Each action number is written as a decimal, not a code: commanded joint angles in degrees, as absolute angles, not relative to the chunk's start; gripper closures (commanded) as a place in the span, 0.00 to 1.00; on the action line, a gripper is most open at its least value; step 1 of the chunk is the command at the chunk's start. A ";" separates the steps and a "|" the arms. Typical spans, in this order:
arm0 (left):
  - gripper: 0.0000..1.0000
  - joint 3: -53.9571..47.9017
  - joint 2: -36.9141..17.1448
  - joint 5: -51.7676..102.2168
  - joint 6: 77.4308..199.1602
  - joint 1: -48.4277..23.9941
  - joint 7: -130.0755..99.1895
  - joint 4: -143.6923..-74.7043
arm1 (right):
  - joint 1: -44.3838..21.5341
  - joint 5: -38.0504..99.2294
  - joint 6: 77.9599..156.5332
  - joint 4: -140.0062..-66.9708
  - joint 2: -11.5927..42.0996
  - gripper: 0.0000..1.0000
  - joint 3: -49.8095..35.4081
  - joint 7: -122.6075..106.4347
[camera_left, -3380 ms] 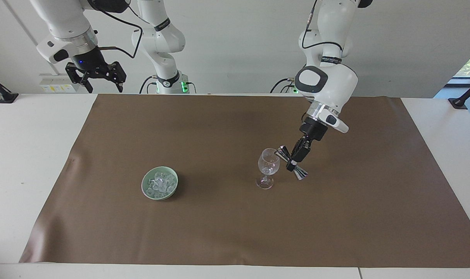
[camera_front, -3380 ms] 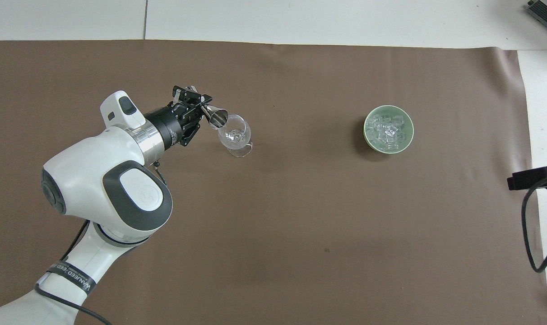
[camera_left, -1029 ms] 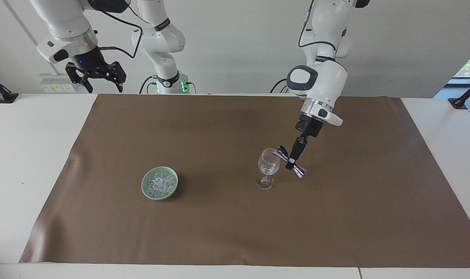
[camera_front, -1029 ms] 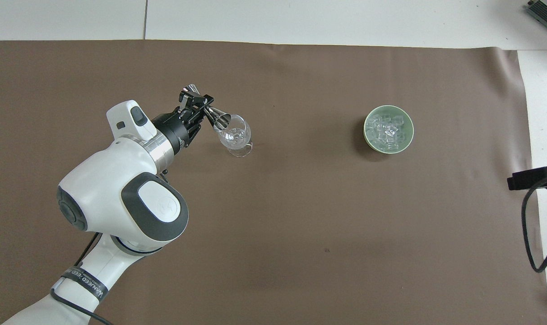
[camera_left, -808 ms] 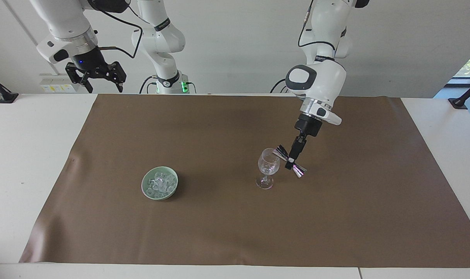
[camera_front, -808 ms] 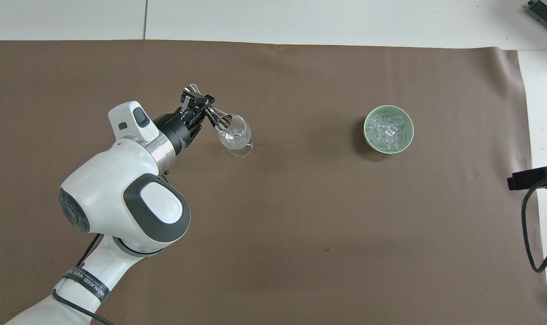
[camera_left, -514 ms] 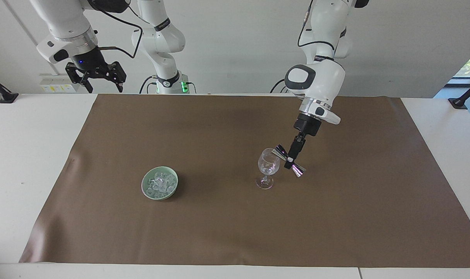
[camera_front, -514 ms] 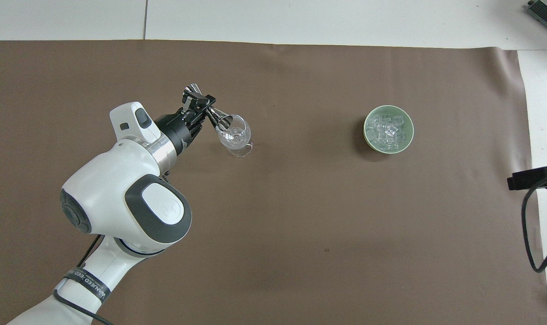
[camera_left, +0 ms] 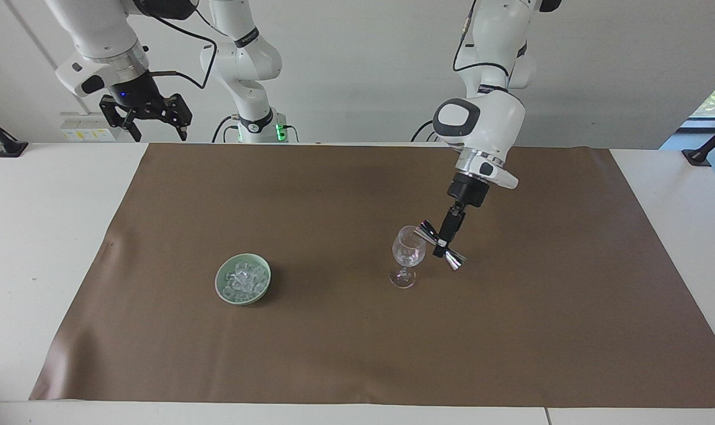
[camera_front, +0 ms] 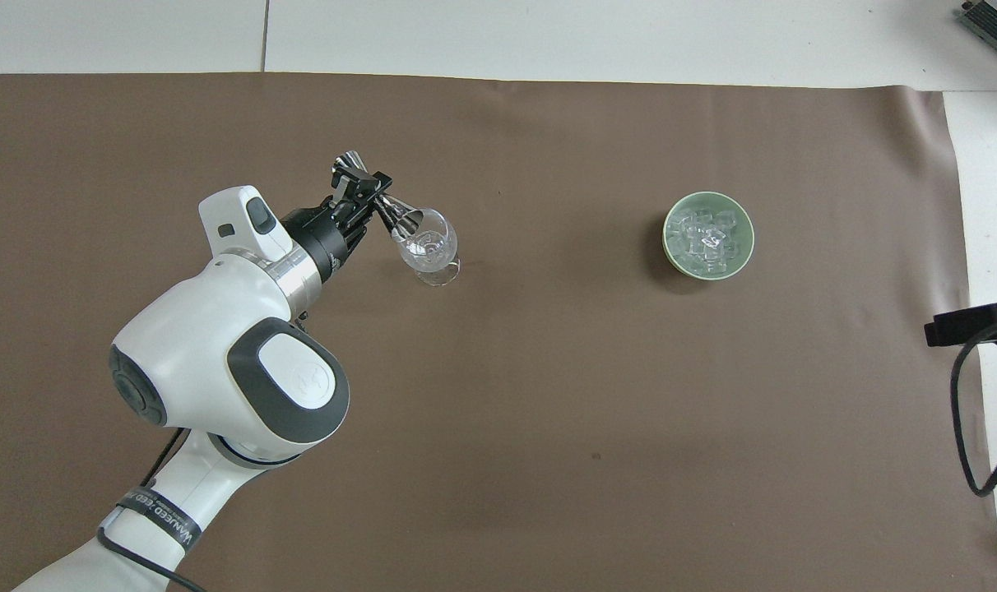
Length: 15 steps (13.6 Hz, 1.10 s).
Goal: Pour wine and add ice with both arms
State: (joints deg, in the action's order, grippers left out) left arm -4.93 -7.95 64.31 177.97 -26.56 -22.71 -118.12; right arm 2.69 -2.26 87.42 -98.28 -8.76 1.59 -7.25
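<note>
Left gripper (camera_left: 441, 243) clamped on a steel jigger (camera_left: 440, 245), tipped at the wine glass (camera_left: 408, 255)

Going from the robots' end outward: right gripper (camera_left: 147, 118) hangs in the air over the white table (camera_left: 51, 236) edge at its own end, fingers spread with nothing in them, that arm's just waiting. Left arm reaches out over the brown mat (camera_left: 357, 342), pinching the double-ended jigger at its narrow waist; it's tilted so one cone mouth sits right at the glass's rim while the other cone points away and down. Glass stands upright on the mat on its stem, looks clear inside, can't tell if there's any liquid. Well apart from it, toward the right arm's end and a touch farther from the robots, there's a pale green bowl (camera_left: 243, 287) with the ice (camera_left: 243, 279) heaped in it, some ice in the glass too.
</note>
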 commanded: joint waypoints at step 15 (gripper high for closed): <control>1.00 -4.04 -8.00 63.63 181.58 -27.95 -21.80 -117.86 | 3.25 -1.32 87.98 -98.44 -9.05 0.00 1.32 -8.26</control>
State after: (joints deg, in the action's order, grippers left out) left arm -4.93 -7.95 64.13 179.73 -26.66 -22.39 -117.88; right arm 2.69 -2.26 87.42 -98.28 -8.76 1.59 -7.25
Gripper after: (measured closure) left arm 0.784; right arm 0.000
